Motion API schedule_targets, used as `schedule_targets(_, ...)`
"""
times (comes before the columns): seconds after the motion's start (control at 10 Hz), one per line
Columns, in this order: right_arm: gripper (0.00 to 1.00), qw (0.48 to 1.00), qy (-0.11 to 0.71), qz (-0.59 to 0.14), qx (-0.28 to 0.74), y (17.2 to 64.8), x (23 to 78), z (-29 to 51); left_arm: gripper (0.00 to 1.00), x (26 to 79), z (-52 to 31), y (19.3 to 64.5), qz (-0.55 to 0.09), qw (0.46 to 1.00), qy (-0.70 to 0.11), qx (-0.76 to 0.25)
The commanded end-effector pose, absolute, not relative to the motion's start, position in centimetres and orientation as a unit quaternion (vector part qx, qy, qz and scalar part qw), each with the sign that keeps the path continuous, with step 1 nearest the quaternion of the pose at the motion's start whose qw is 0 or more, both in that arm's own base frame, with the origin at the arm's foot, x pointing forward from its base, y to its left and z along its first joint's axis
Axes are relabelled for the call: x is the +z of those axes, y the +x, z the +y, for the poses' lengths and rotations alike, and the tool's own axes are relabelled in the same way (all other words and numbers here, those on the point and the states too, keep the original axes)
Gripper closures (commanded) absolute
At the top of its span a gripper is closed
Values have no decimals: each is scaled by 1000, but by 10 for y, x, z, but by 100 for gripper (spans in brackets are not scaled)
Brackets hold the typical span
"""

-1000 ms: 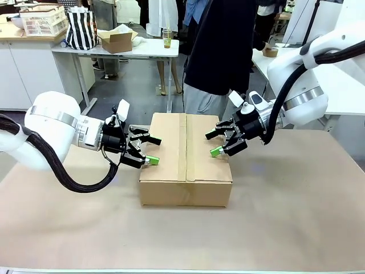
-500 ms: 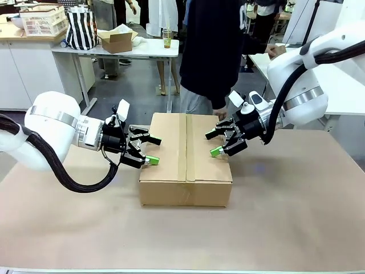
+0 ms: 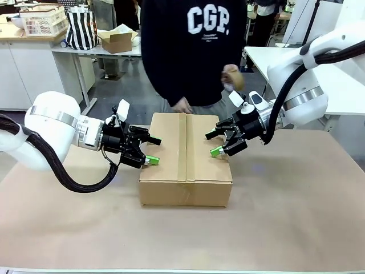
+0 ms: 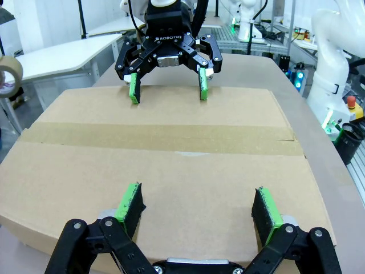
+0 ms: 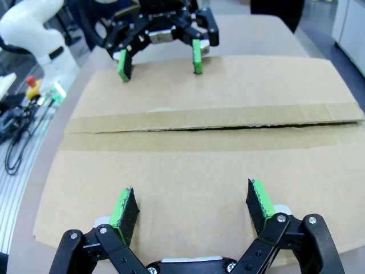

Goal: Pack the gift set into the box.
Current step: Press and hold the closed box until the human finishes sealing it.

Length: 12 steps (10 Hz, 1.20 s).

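Observation:
The box stands mid-table with its top flaps folded shut and a band of brown tape along the seam. My left gripper is open over the box's left edge, its green pads at the top flap. Opposite it, my right gripper is open over the right edge. The left wrist view has my left gripper spread on the box top, with the right gripper facing it. My right gripper is likewise spread on the box top, facing the left gripper. The gift set is out of view.
A person in a black sweatshirt stands right behind the box, one hand near its far edge, the other holding a tape roll. On a far table are a small carton, a striped bag and a cup.
The person has stepped from the right to directly behind the box, bringing up the tape roll and lowering a hand toward the far edge. Both grippers have stayed put.

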State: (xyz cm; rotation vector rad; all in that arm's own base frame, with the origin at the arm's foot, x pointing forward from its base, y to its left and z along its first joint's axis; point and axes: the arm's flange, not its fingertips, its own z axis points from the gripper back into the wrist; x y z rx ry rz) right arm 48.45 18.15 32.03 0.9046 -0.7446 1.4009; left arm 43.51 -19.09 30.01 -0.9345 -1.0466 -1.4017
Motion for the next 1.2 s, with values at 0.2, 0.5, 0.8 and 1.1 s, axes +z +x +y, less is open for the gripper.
schedule_targets(0.2,0,616,390,-318,606,484,315,180,0,298,-190,434,-441,547,-393,-592)
schedule_targets(0.5,0,616,390,-318,606,484,315,180,0,298,-190,434,-441,547,-393,-592)
schedule_targets(0.8,0,616,390,-318,606,484,315,180,0,298,-190,434,-441,547,-393,-592)
schedule_targets(1.1,0,616,390,-318,606,484,315,180,0,298,-190,434,-441,547,-393,-592)
